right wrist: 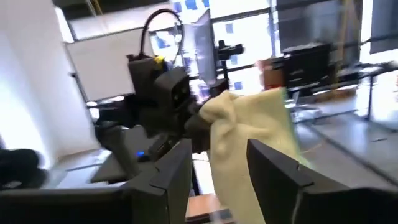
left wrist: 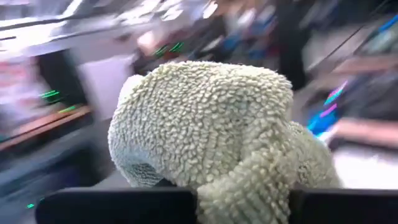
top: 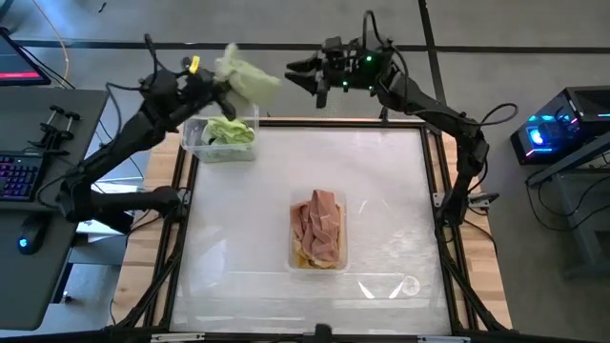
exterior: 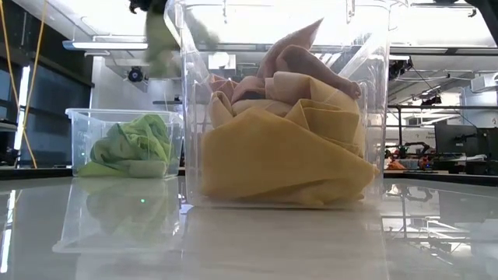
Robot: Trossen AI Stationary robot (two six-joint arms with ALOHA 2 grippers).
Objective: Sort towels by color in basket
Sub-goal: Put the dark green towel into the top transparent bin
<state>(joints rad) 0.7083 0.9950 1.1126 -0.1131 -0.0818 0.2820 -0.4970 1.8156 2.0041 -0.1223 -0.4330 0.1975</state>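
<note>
The left gripper (top: 221,86) is clamped on a pale sage towel (top: 246,78), holding it in the air just beyond the far edge of the table (top: 381,191) and a little past the green bin (top: 195,143). In the left wrist view the nubbly cloth (left wrist: 205,124) bulges out from between the fingers, so the hold looks firm, taken near the middle of the towel, with the loose ends drooping. My guess is that it is lifted this high so the hanging cloth clears the bin's wall before it goes in (the lime towels (top: 231,131) already lie there, which fits a green pile).

The right gripper (top: 295,74) hangs at the same height just across from the towel, its fingers partly open with nothing between them; the right wrist view looks straight at the cloth (right wrist: 249,143) and the left arm's wrist behind it. That pose reads as a release after a hand-over, or as standing ready to help, and I cannot tell which.

The middle bin (top: 319,233) sits near the table's centre, well apart from the green one, with salmon towels (exterior: 264,78) piled on mustard ones (exterior: 280,163); these two colours share one container, so sorting seems unfinished
</note>
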